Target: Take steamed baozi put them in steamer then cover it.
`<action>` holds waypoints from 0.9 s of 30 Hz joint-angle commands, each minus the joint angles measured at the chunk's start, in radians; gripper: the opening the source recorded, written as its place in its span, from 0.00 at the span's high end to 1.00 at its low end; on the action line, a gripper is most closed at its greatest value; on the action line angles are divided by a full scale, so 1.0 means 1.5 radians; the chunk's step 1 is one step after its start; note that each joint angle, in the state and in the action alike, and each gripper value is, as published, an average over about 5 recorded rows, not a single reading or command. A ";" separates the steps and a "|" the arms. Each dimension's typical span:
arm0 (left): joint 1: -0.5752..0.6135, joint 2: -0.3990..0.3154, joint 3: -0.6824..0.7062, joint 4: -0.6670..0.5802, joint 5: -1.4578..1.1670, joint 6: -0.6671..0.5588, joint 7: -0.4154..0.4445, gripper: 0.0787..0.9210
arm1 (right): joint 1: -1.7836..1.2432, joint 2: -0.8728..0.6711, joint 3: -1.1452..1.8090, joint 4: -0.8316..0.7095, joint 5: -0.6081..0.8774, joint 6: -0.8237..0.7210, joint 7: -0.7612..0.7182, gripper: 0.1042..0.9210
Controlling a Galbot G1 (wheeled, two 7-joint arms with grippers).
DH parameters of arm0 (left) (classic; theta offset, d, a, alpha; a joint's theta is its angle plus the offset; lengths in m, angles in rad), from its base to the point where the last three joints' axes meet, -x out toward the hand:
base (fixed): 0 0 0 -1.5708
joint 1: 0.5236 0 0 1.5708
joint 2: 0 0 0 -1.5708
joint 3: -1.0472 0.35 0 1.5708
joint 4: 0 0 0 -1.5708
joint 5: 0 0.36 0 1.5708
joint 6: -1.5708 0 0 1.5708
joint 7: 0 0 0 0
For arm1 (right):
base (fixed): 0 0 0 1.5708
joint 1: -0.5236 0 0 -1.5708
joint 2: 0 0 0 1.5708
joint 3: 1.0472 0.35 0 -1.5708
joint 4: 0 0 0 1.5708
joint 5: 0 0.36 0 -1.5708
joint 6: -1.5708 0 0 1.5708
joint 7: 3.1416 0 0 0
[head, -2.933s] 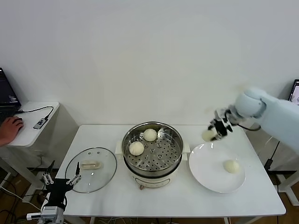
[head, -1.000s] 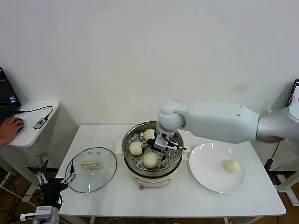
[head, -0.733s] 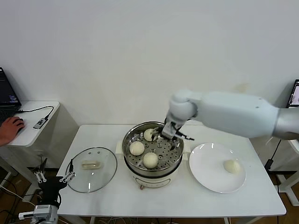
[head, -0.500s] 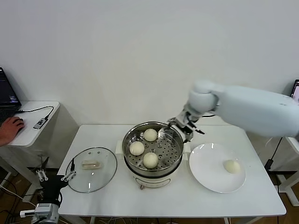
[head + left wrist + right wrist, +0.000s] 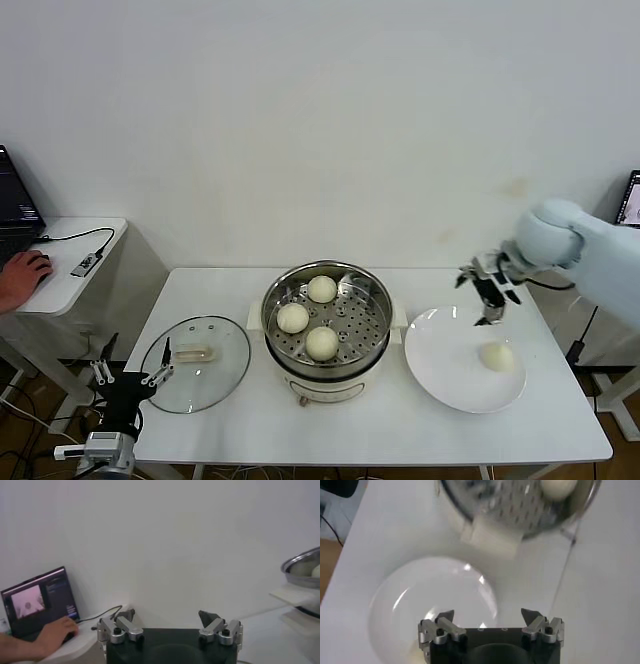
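Nearest, the left tool hangs parked, fingers apart, beside the glass cover on the worktop. Three buns sit in the steamer. One soft-looking bun waits on the plate. Beyond, the right tool hovers, spread, empty; grip gently around its sides.

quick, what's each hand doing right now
Left hand: open, holding nothing, parked beside the table's front left corner.
Right hand: open, holding nothing, above the white plate near the last baozi.
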 commanded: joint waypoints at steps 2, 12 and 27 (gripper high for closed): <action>0.003 -0.001 0.004 0.001 0.003 0.000 0.001 0.12 | -0.306 -0.067 0.256 -0.074 -0.105 0.037 -0.004 0.12; 0.014 -0.004 -0.010 -0.002 0.004 0.000 0.001 0.12 | -0.360 0.004 0.300 -0.153 -0.159 0.048 0.023 0.12; 0.019 -0.006 -0.017 0.000 0.004 -0.001 0.001 0.12 | -0.349 0.086 0.282 -0.216 -0.175 0.045 0.052 0.12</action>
